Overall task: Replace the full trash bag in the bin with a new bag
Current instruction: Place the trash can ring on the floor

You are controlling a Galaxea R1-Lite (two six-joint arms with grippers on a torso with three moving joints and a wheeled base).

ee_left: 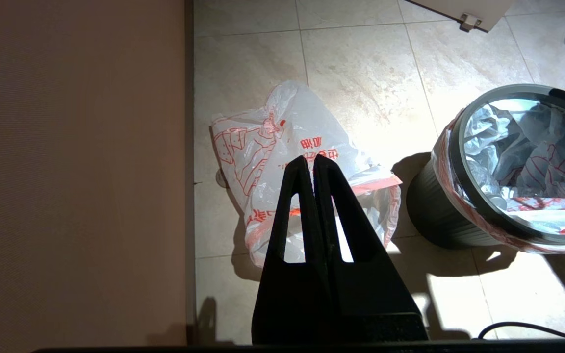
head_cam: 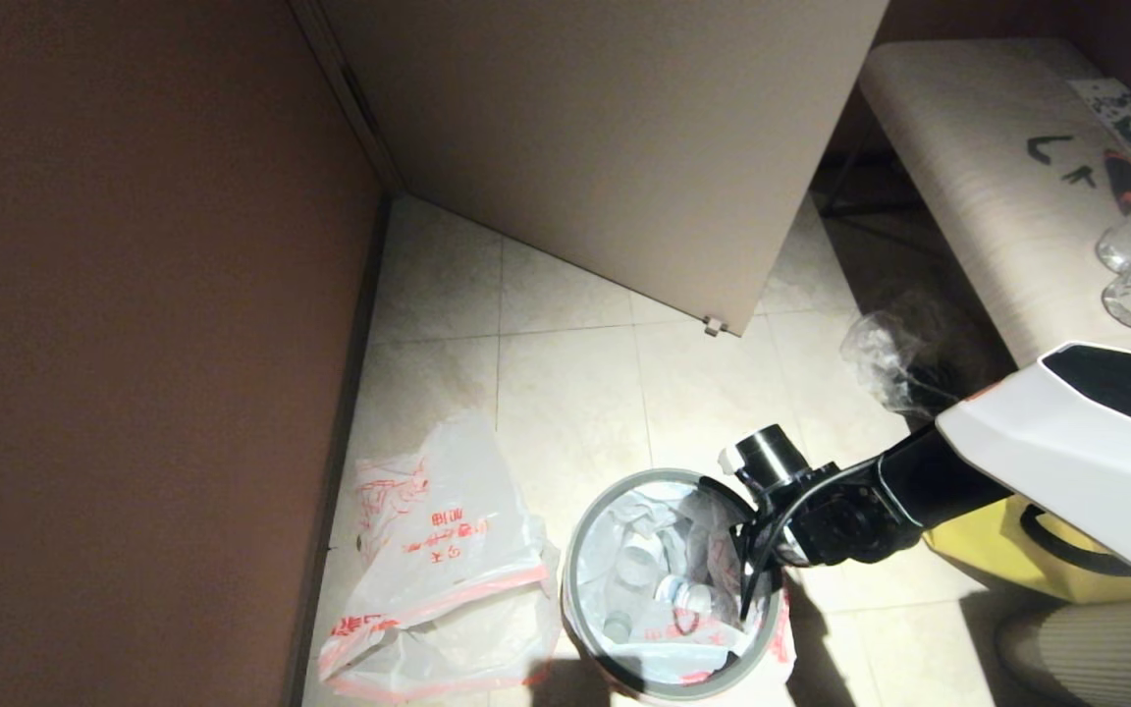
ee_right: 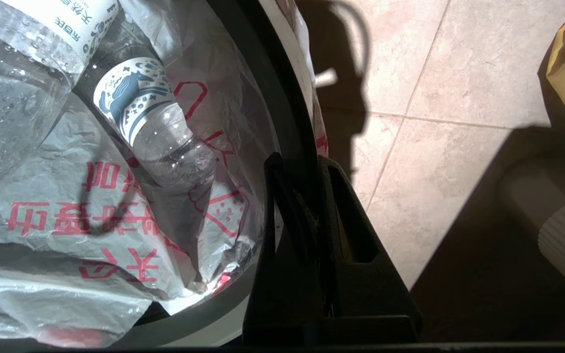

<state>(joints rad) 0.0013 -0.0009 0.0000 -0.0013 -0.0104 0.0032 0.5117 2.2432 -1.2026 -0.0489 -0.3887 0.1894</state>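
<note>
we are viewing the bin (head_cam: pixel 577 550) standing on the tiled floor (head_cam: pixel 565 383), the full trash bag (head_cam: pixel 659 589) still sitting inside it. the new bag (head_cam: pixel 438 579) is lying slack just beside it. our right gripper (ee_right: pixel 295 162) is clamping its fingers together over the bin's rim and bag film. our left gripper (ee_left: pixel 313 162) is hanging above the new bag, fingers together.

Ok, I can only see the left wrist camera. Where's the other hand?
Observer: The right gripper is at the bin, shut on its grey rim, on the side away from the loose bag.
Operator: What's in the bin?
Observer: A clear bottle with a blue and white label, inside the full bag.
Operator: Anything near it?
Observer: A yellow bag sits on the floor to the bin's right.
</note>
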